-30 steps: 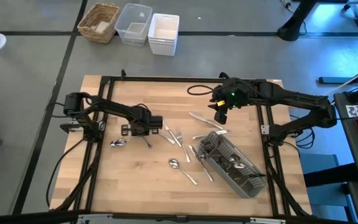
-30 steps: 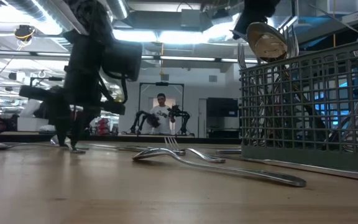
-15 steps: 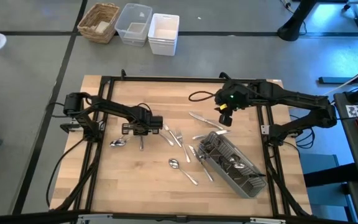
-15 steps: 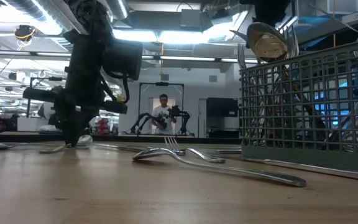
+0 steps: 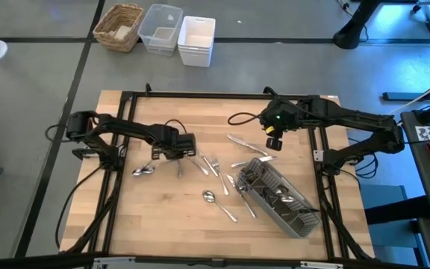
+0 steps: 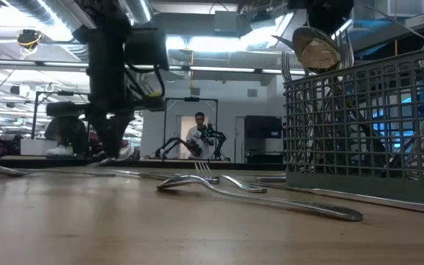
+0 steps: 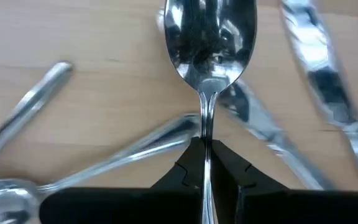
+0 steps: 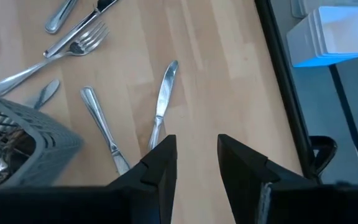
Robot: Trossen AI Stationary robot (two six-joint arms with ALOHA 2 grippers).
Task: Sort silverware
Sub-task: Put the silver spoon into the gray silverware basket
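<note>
Spoon (image 7: 211, 37) pinched by its neck in the left end effector (image 7: 205, 163), fingers clenched tight on the handle, bowl pointing away from the wrist, over the tabletop (image 5: 155, 224) at about nine o'clock from centre! In the high view that left end effector (image 5: 178, 146) sits just left of the loose pile. Beneath the held spoon lie more pieces, a knife (image 7: 328, 87) off to one side and another handle (image 7: 27, 115) on the other.

Out across the tabletop, forks (image 5: 212, 164) are scattered at the centre, another spoon (image 5: 143, 171) lies at eight o'clock near the left arm, and a third spoon (image 5: 209, 196) rests at six o'clock. The caddy (image 5: 282, 198), grey and slatted, sits at four o'clock with silverware already standing in it.

The right end effector (image 5: 272, 140) hovers at two o'clock, just above the caddy's far end, fingers (image 8: 160, 163) parted and holding nothing; a table knife (image 8: 162, 102) lies on the wood ahead of it.

Beyond the tabletop at twelve o'clock: a basket (image 5: 119, 26) and two white bins (image 5: 197, 39).
</note>
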